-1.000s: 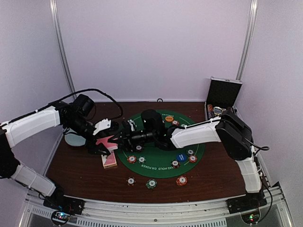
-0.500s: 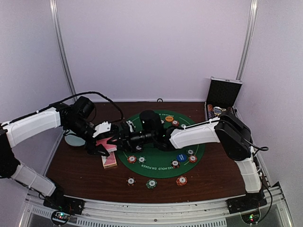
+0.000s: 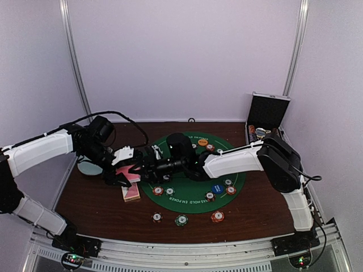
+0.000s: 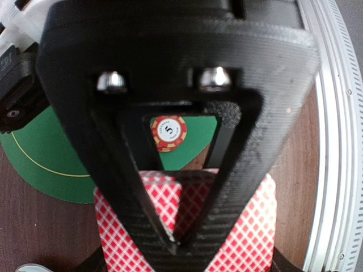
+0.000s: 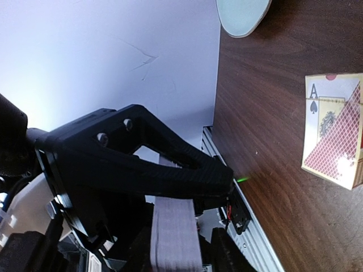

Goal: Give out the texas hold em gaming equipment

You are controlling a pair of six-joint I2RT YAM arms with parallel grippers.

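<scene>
My left gripper [image 3: 123,174] is shut on a pink-red diamond-backed deck of cards. Right beside it, my right gripper [image 3: 143,168] holds the same deck edge-on between its jaws. The two meet over the left rim of the green mat [image 3: 190,182]. A card box lies on the wood below them, an ace of spades [image 5: 317,107] printed on it. Striped chips [image 3: 158,191] lie on the mat, with a blue button [image 3: 218,188] and an orange button [image 3: 202,142].
Three chips [image 3: 181,220] sit on the wood in front of the mat. A pale blue dish [image 3: 87,167] lies at the left edge under my left arm. An open black-lined metal case [image 3: 267,113] stands at the back right.
My left gripper has closed onto the deck and sunk slightly. The right gripper's jaws have eased a little; both arms stay put.
</scene>
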